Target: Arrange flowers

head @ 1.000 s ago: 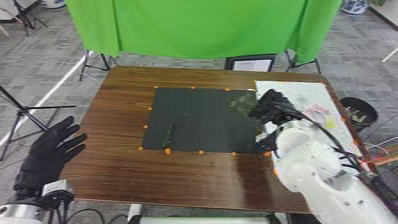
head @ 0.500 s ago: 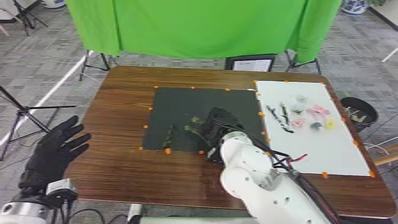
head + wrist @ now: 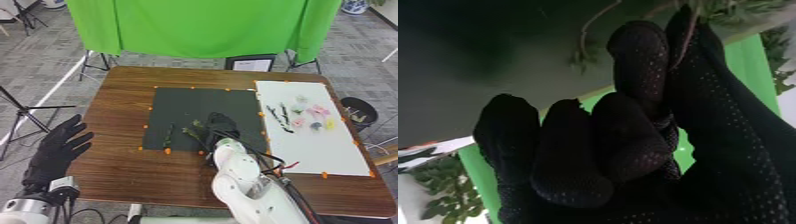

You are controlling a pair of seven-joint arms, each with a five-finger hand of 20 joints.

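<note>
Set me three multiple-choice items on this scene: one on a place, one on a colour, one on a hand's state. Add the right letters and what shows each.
1. Where does the slim dark green stem lie?
A) on the white rectangular sheet
B) on the grey floor
C) on the black rectangular mat

2. What colour is the cloth hanging beyond the brown wooden table?
A) green
B) red
C) yellow

3. How is the robot's black-gloved left hand?
A) clenched into a fist
B) open
C) gripping a pink flower

1: C, the stem lies near the mat's left edge.
2: A, the cloth is bright green throughout.
3: B, its fingers are extended and hold nothing.
</note>
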